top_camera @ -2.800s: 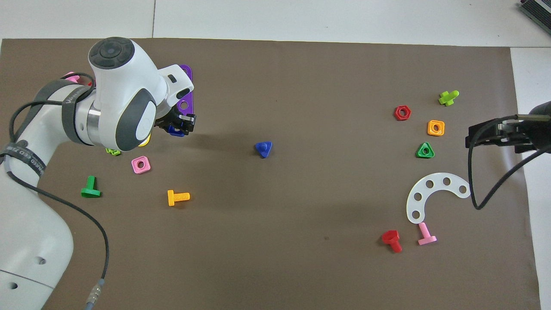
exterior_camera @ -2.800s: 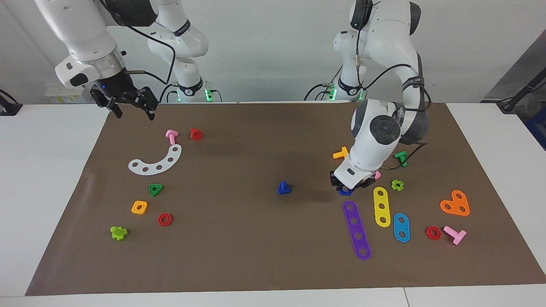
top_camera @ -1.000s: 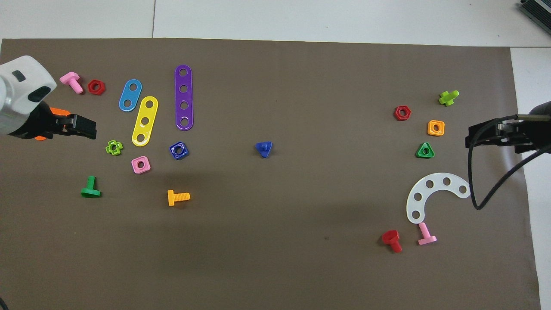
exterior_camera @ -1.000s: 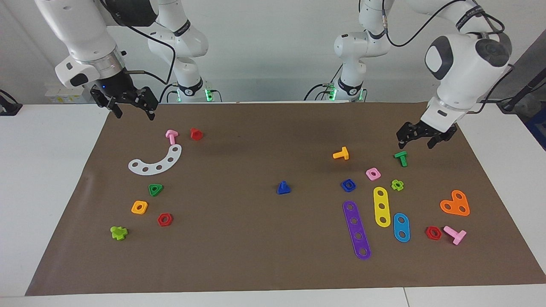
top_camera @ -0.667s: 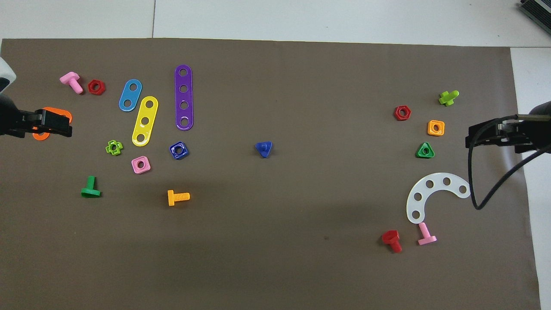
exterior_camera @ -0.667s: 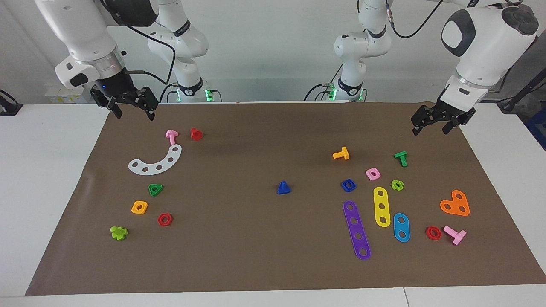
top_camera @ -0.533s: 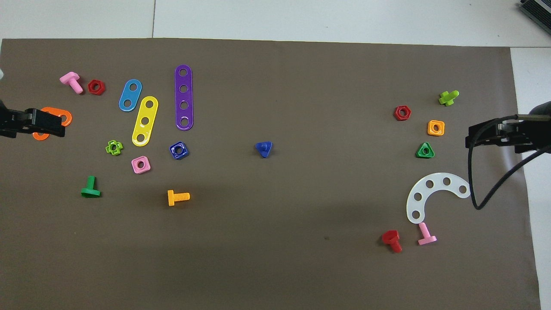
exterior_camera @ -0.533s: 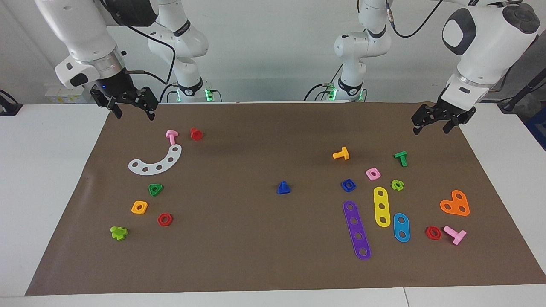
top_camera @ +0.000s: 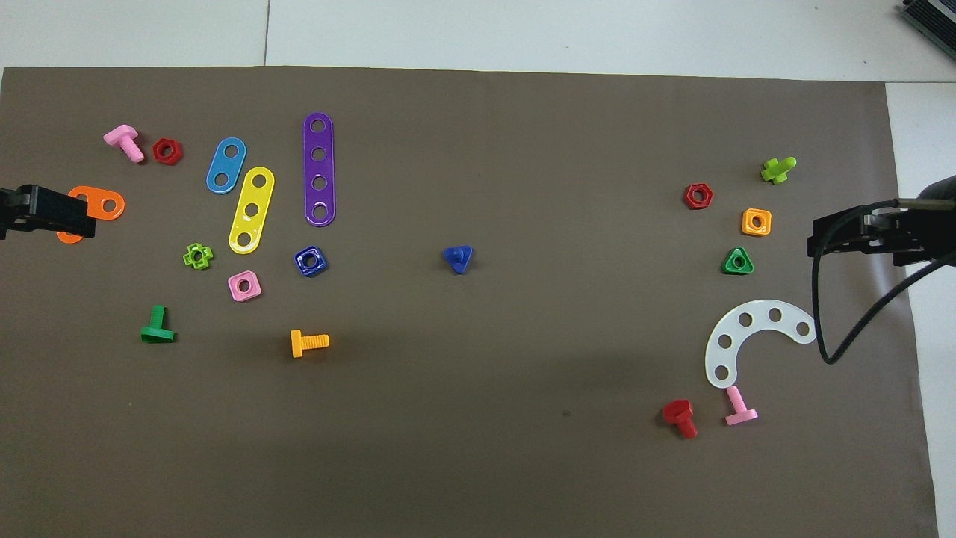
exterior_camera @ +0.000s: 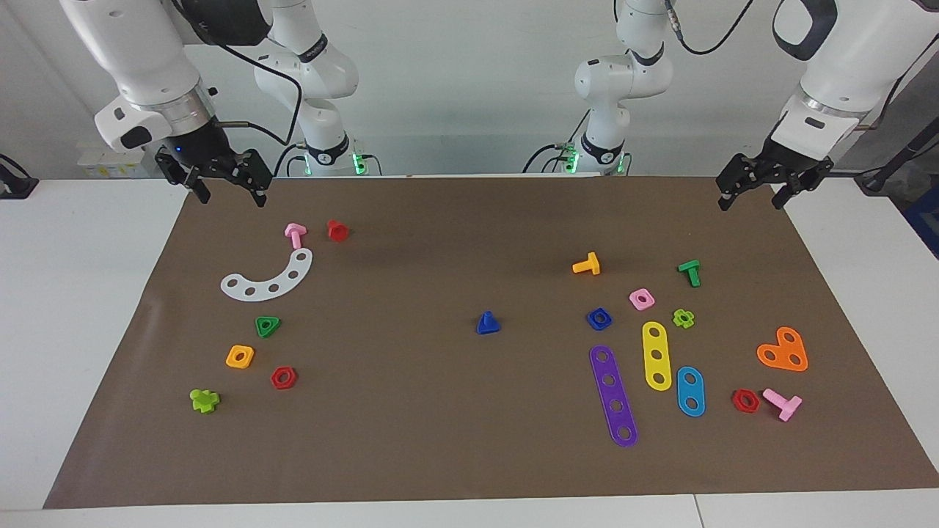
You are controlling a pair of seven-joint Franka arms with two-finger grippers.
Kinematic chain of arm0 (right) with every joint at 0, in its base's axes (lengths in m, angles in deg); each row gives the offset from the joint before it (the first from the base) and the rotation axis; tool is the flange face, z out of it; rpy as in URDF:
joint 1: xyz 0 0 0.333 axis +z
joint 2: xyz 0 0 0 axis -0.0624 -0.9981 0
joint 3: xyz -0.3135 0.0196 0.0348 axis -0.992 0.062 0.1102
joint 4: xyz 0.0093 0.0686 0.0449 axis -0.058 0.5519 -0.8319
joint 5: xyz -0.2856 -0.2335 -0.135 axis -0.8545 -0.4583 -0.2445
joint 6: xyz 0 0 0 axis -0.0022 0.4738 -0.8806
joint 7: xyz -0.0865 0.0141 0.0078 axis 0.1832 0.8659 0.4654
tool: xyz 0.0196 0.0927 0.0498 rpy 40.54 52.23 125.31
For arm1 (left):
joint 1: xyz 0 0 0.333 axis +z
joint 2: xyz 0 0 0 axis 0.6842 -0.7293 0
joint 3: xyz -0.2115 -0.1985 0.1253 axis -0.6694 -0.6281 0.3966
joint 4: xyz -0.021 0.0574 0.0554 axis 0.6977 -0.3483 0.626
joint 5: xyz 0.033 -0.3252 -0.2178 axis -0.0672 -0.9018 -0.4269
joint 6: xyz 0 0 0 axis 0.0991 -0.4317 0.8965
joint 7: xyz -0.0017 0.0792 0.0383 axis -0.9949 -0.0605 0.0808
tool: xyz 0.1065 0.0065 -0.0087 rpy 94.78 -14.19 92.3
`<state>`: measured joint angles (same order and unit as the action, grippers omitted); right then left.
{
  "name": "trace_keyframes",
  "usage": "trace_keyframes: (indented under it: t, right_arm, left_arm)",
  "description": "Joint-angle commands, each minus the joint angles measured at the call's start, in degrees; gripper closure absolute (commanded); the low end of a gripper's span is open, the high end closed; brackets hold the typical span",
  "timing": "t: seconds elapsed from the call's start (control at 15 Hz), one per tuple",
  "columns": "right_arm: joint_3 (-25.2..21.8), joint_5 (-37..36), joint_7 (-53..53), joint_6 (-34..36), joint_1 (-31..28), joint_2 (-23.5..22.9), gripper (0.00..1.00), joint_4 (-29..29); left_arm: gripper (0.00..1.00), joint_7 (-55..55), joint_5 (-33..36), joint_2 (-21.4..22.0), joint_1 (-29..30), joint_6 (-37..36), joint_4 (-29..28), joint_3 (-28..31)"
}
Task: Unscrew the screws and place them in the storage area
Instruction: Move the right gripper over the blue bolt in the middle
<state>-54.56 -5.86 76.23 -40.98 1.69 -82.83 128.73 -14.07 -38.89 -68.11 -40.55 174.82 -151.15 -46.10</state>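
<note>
Left gripper (exterior_camera: 755, 196) hangs raised over the middle of the brown sheet's (exterior_camera: 440, 411) edge at its own end, jaws open, empty. Right gripper (exterior_camera: 229, 192) hangs likewise over the middle of the edge at its end, open, empty.

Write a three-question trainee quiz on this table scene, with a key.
1. True or false: the dark-blue screw stands alone on the brown paper, held by no gripper.
2. Which sits beside the blue square nut? A) pink square nut B) white curved plate C) green triangular nut
3. Fill in: the left gripper and right gripper both hang ____.

Key: 1 true; 2 A; 3 open
</note>
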Motion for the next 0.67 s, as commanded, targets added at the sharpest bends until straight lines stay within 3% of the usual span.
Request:
trace_keyframes:
  t: [0.0, 0.6]
  right_arm:
    - [0.28, 1.1, 0.0, -0.25, -0.49, 0.48, 0.0, 0.63]
    - [0.37, 1.19, -0.35, -1.12, -0.4, 1.09, 0.0, 1.24]
  left_arm:
    - [0.0, -0.94, -1.01, 1.21, 0.36, -1.48, 0.21, -0.24]
    - [0.0, -0.94, -0.57, 1.83, 0.37, -0.77, -0.41, 0.02]
